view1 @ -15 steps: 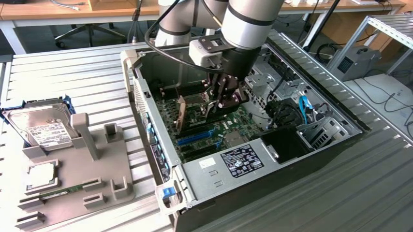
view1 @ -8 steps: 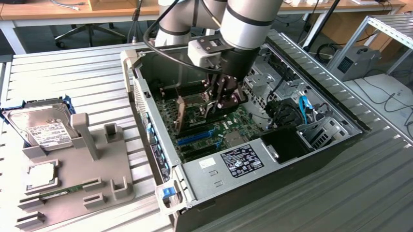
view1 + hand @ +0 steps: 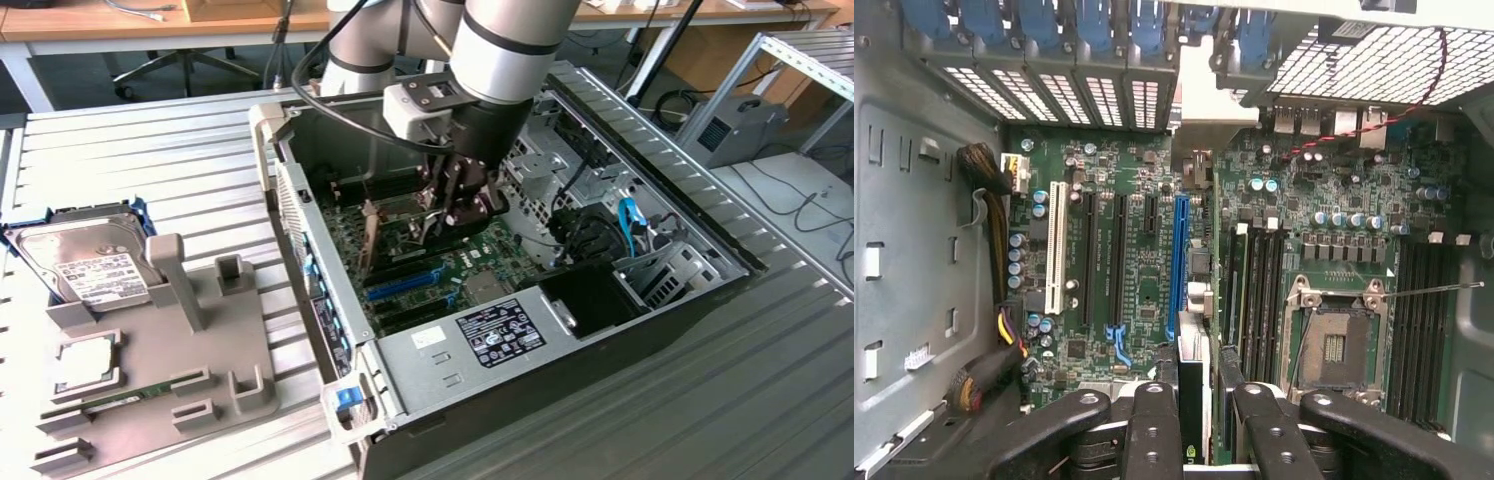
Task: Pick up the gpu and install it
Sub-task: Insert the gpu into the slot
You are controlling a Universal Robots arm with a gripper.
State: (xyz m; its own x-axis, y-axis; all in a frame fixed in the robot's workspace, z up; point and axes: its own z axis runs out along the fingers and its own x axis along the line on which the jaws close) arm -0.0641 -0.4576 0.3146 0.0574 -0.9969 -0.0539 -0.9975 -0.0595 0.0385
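Note:
My gripper (image 3: pixel 454 212) reaches down inside the open computer case (image 3: pixel 441 345), above the motherboard (image 3: pixel 461 265). In the wrist view the gripper (image 3: pixel 1194 425) is shut on the gpu (image 3: pixel 1192 385). The card shows edge-on as a thin dark card with a silver part, held between the two black fingers (image 3: pixel 1152 430). It hangs above the board, roughly in line with the long blue slot (image 3: pixel 1179 260) and beside the black memory slots (image 3: pixel 1259 290). In the exterior view the fingers hide most of the card.
Slot covers with blue tabs (image 3: pixel 1064 90) line the case's rear wall. A cable bundle (image 3: pixel 994 340) and the open processor socket (image 3: pixel 1334 345) flank the slots. Outside the case, a grey fixture (image 3: pixel 200 340) carries a hard drive (image 3: pixel 87 265), a chip (image 3: pixel 83 362) and a memory stick (image 3: pixel 127 395).

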